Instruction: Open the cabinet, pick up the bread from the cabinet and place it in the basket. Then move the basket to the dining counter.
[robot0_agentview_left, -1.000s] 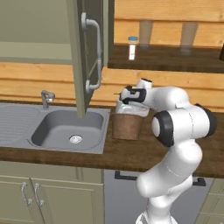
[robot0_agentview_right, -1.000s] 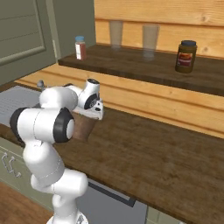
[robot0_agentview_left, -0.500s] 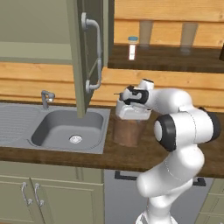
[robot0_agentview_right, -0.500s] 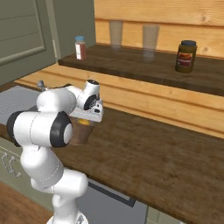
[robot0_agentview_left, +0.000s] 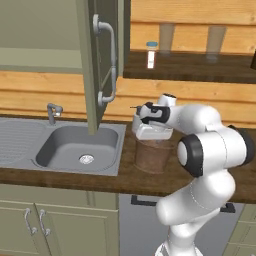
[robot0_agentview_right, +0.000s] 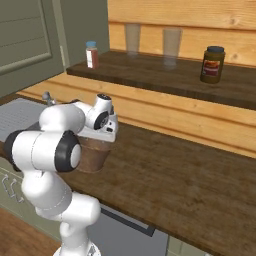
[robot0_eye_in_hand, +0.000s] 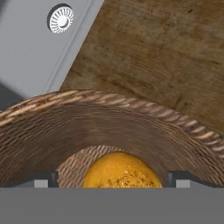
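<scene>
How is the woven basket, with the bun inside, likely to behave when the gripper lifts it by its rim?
The basket looks like stiff wicker, so its rim should probably hold shape. With only a small bun inside, it is likely light. Gripped at one side by the gripper, it may tilt.

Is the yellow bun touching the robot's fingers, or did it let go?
Apart. In the hand view the bread lies on the floor of the basket, and the fingertips of the open gripper stand wide on either side, with basket weave showing between.
</scene>
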